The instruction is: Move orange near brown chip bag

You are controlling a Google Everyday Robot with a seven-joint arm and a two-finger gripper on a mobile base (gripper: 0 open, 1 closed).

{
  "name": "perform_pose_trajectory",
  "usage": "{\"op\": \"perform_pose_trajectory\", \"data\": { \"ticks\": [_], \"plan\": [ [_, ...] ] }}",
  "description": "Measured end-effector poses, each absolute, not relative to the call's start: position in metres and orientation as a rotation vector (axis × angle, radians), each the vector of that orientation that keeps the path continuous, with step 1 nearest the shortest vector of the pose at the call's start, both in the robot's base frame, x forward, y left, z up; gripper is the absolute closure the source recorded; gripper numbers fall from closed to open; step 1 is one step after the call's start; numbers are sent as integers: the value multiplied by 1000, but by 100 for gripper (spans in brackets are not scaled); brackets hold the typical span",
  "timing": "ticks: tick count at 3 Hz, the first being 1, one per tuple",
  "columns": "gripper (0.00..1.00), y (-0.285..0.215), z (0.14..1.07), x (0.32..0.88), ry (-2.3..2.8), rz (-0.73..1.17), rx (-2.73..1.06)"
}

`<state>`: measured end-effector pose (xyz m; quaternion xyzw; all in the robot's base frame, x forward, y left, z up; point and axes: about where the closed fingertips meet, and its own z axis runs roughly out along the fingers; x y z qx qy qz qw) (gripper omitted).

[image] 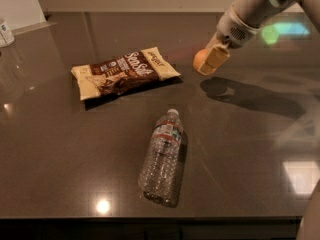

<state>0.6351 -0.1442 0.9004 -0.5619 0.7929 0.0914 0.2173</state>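
- The gripper (pixel 208 63), far right, clasping the orange (pixel 198 60): tan fingers, white wrist, bright orange fruit.
- The brown chip bag (pixel 125 73): dark brown middle, cream ends, white script.
- The water bottle (pixel 162 158): clear, white cap.
- The table (pixel 60 154): glossy dark grey.

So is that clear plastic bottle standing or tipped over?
Tipped over: the clear plastic bottle lies flat on the dark tabletop, cap pointing away. The gripper, upper right, holds the small round orange aloft.
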Motion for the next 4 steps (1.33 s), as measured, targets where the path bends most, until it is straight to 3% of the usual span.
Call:
{"op": "perform_pose_trajectory", "data": {
  "ticks": [2,4],
  "plan": [
    [100,-84,875,630,2177,324,-1656],
    [100,-69,865,617,2202,318,-1693]
  ]
}}
